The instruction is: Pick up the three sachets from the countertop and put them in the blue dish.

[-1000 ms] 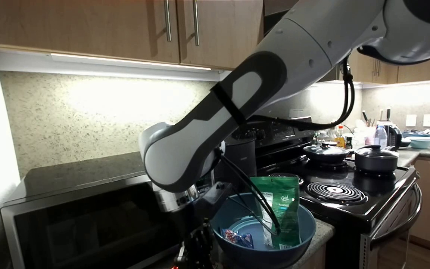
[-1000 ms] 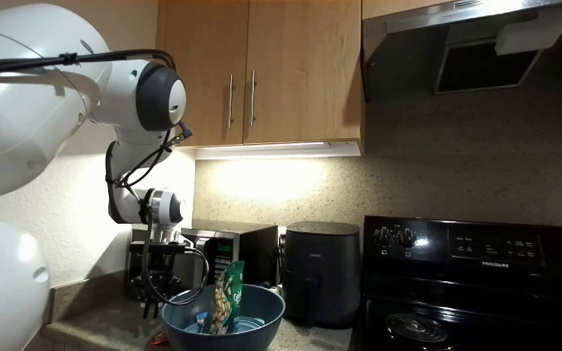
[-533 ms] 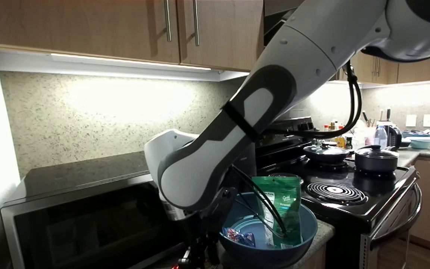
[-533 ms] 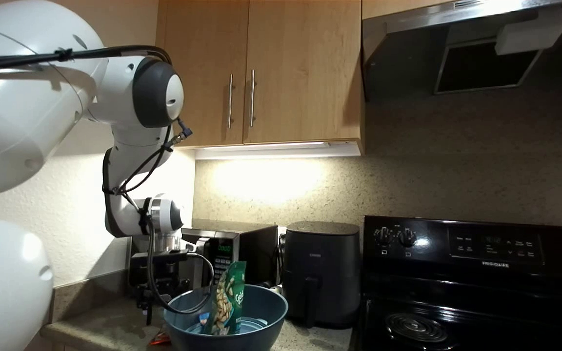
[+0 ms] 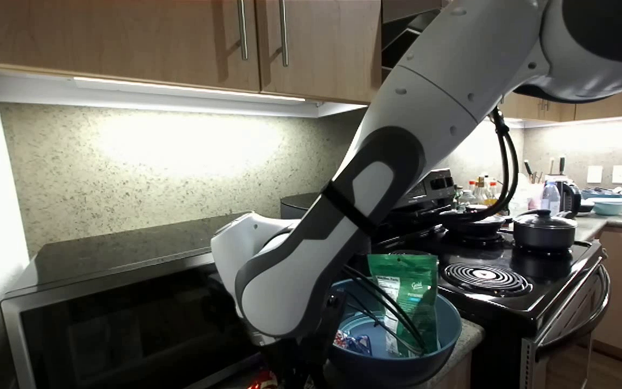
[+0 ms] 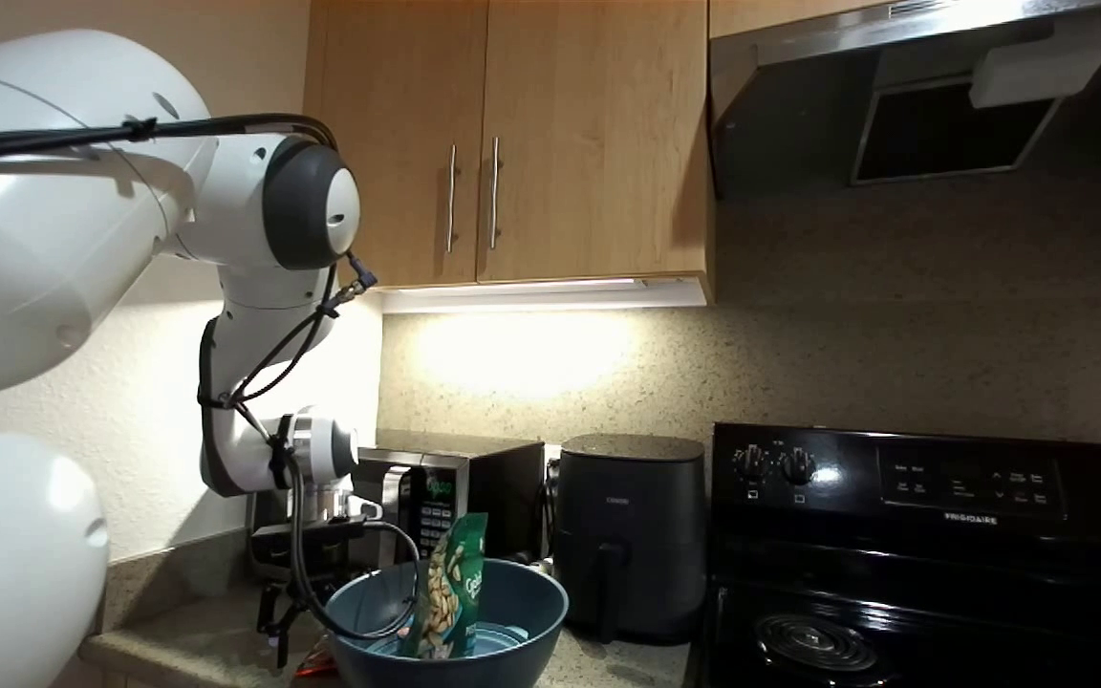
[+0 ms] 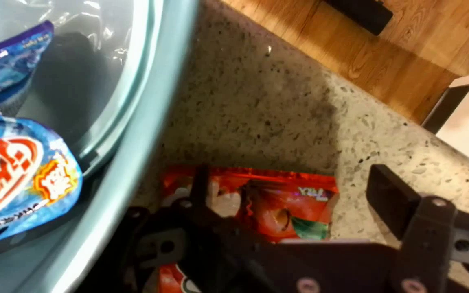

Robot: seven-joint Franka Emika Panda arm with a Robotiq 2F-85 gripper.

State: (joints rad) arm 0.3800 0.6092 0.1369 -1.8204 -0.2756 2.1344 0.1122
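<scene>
Two transfers are appearing complete, green sachet (image 5: 414, 300) and blue sachet (image 7: 18, 171) resting inside the blue dish (image 6: 503, 671); the red sachet (image 7: 275, 209) is remaining, lying on the countertop (image 7: 259, 101) at the dish's four o'clock (wrist view). Its exposed edge is running roughly nine to three; the gripper (image 7: 290, 175), standing wide and empty, is masking its long axis.

In the wrist view the fingers (image 7: 393, 201) of the gripper (image 7: 293, 189) stand wide apart, leaving free room where the red packet (image 7: 279, 203) shows; the bowl (image 7: 171, 57) is close to one finger, so this side is narrow, while beside the other finger the counter (image 7: 364, 134) lies bare until its edge. In an exterior view the microwave (image 6: 507, 506) blocks the way behind, the green bag (image 6: 455, 583) rises above the rim of the bowl, and a cable (image 6: 298, 545) hangs across it
</scene>
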